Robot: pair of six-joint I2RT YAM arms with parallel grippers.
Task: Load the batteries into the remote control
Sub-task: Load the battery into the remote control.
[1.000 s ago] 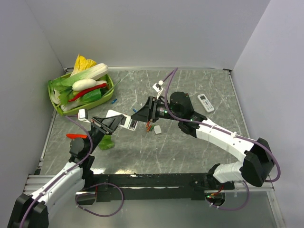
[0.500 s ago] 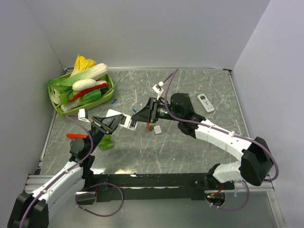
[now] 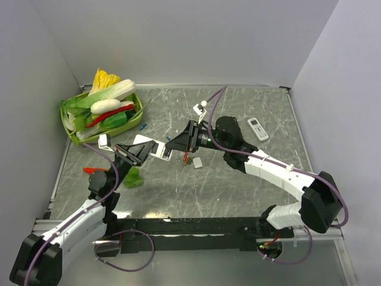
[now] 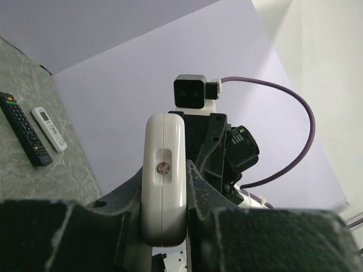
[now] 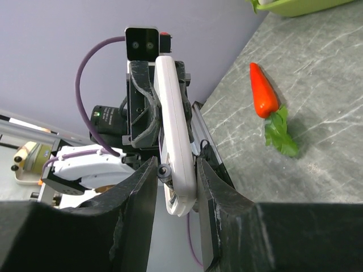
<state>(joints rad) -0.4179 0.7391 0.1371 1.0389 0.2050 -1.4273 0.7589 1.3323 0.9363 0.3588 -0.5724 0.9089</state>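
Pale lilac-grey walls point(image 3: 178, 36) are enclosing the desk point(image 3: 250, 190) from 9 through 12 to 3 o'clock. Soft, even light is falling on its grey marbled top. A black rail point(image 3: 196, 225) is running along 6 o'clock, possibly on a metal frame.

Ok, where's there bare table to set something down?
The widest bare patch is the near table, between the black rail and the remote control. Another lies along the far edge, between the green basket and the white remote. It is crowded mid-table, and by the carrot.
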